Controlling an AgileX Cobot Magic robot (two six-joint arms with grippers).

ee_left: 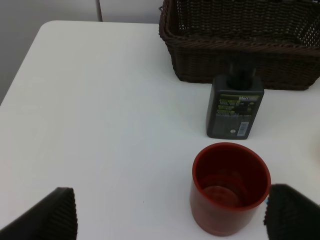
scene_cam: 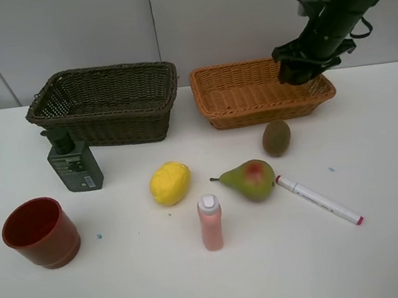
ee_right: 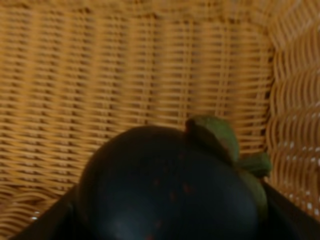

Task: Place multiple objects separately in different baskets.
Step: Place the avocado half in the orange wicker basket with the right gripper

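Clock directions are read on the table (scene_cam: 392, 255) from the high camera, with 12 toward the far wall.

1. Your left gripper (ee_left: 172, 216) shows only in its own wrist view. Its jaws are spread wide with nothing between them, and the red cup (ee_left: 230, 187) stands upright just ahead of them.
2. The pink white-capped bottle (scene_cam: 211, 223) stands upright nearest the front edge. The red cup is well off at its 9 o'clock, and the white marker (scene_cam: 319, 199) lies slantwise at its 3 o'clock.
3. The green-red pear (scene_cam: 250, 179) lies at the bottle's 1 o'clock, just beside the marker's far end. The yellow lemon (scene_cam: 170, 182) lies at the bottle's 11 o'clock.
4. The dark green pump bottle (scene_cam: 73, 163) stands at 1 o'clock from the cup. The brown kiwi (scene_cam: 277, 138) sits at 1 o'clock from the pear.
5. The dark brown basket (scene_cam: 114, 127) is just behind the pump bottle. The light orange-tan basket (scene_cam: 254, 115) is at the kiwi's 12 o'clock, beside the dark one.
6. Your right gripper (scene_cam: 305, 69) is down in the orange-tan basket at its 3 o'clock end, clamped on the dark purple-black round fruit (ee_right: 165, 190). Whether the fruit touches the basket floor cannot be told.
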